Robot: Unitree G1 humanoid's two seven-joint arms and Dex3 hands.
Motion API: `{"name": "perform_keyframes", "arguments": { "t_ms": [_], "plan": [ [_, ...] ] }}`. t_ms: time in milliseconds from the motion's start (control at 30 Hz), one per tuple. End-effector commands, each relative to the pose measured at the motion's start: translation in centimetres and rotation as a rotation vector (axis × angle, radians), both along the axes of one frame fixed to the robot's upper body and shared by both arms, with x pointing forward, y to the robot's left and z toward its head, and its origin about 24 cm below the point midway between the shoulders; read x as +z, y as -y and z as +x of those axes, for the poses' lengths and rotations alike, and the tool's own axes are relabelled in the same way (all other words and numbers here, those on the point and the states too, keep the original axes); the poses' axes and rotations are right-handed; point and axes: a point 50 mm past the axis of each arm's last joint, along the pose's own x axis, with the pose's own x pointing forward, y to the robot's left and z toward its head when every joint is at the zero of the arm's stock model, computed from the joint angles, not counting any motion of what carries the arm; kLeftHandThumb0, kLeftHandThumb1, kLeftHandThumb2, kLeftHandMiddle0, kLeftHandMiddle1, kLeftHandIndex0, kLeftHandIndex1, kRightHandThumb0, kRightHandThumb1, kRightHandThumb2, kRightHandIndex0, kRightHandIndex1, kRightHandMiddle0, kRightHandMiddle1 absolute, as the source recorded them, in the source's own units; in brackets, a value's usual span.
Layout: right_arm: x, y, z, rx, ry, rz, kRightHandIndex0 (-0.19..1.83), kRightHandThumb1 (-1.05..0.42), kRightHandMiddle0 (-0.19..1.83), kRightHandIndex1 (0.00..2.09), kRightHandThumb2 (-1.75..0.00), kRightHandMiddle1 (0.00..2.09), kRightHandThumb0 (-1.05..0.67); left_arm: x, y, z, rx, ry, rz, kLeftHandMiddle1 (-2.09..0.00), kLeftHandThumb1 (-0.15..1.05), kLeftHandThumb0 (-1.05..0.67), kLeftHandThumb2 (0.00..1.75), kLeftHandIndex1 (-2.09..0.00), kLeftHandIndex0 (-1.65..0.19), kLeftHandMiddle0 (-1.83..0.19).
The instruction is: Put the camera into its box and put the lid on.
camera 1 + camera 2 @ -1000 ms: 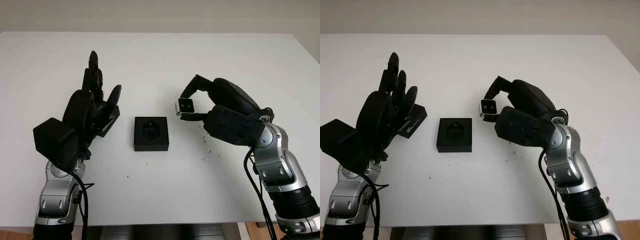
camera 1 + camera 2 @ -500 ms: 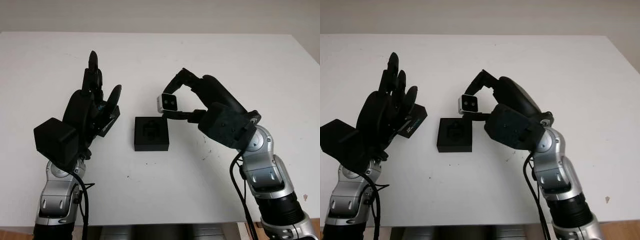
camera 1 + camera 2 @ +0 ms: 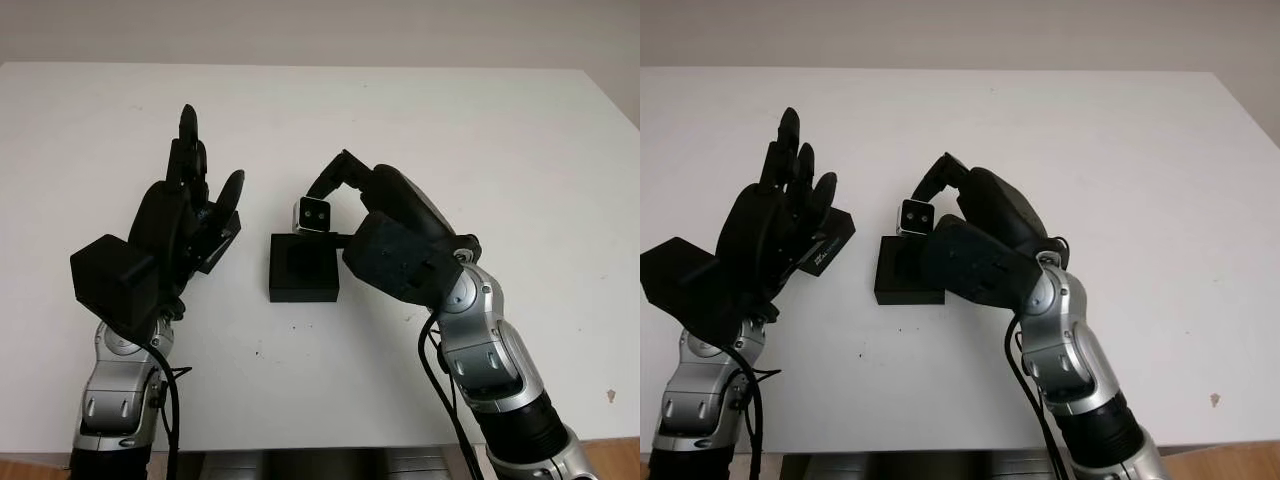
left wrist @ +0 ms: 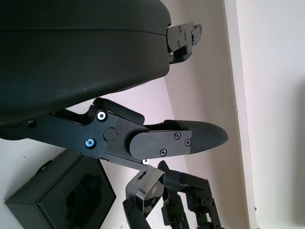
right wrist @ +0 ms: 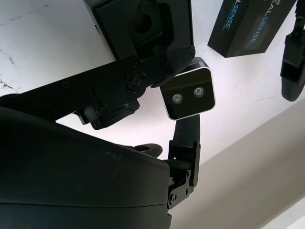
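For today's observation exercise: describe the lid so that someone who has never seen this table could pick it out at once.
On the white table, find the open black box in the middle. The lid lies beside it on the table, under the raised, open left hand. Unlike the box, it is closed on top and carries light printed lettering on its side.

one small silver camera (image 3: 313,216), one open black box (image 3: 302,267) with a moulded insert, one black printed lid (image 3: 824,244), and two black robot hands on one white worktop (image 3: 420,120).
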Motion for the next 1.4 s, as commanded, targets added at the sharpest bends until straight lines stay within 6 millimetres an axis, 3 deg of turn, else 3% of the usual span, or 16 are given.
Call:
{"name": "perform_keyframes", "arguments": {
  "t_ms": [0, 400, 1367],
  "plan": [
    [0.4, -0.3, -0.5, -0.003, 0.018, -0.004, 0.34, -1.03, 0.24, 0.08, -0.06, 1.78, -0.36, 0.8, 0.4, 0.1, -0.01, 0.03, -0.004, 0.0, 1.05, -0.66, 0.44, 0.0, 0.19, 0.19],
    [0.1, -0.6, -1.0, 0.009, 0.018, -0.12, 0.4, -1.04, 0.28, 0.1, -0.06, 1.9, -0.38, 0.8, 0.6, 0.2, -0.008, 0.038, -0.012, 0.0, 1.05, -0.67, 0.43, 0.0, 0.19, 0.19],
    [-1.6, -0.7, -0.6, 0.088, -0.069, -0.187, 0.4, -1.04, 0.29, 0.07, -0.06, 1.82, -0.38, 1.0, 0.6, 0.0, -0.005, 0.057, -0.006, 0.0, 1.05, -0.65, 0.43, 0.0, 0.19, 0.19]
  ]
}}
